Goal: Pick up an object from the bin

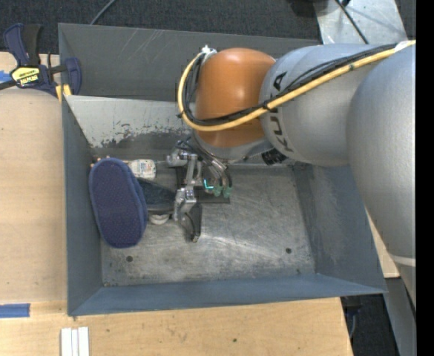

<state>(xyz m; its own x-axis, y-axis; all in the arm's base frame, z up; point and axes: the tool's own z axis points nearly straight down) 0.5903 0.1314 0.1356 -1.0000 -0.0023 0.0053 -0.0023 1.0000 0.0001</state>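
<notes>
The hand (pixel 189 215) is being held low inside the grey bin (pixel 224 273), close above its floor and left of the middle. It is being carried there by the arm (pixel 335 102) coming in from the right, with the orange cover (pixel 231 87) being hung over the back part of the bin. Whether the hand is being kept wide or narrow cannot be told, because its tip is being seen against the dark, scuffed floor, and nothing is being shown plainly within it. The bin's few things are being gathered towards the left side. A blue oval pad (pixel 116 202) with a woven-looking face is being rested lengthwise near the left wall. A dark blue piece (pixel 157 194) is being tucked partly under the pad's right edge, which is probably why the pad is being tilted a little rather than lying flat. A pale packet (pixel 144 169) is being lain at the pad's upper end, and a small pale bit (pixel 158 217) just beside its lower right edge. The dark blue piece and the small pale bit are being judged nearest to the hand, just to its left. The low, close placing is being judged to suit a pick from that cluster, though no thing is being seen lifted.
</notes>
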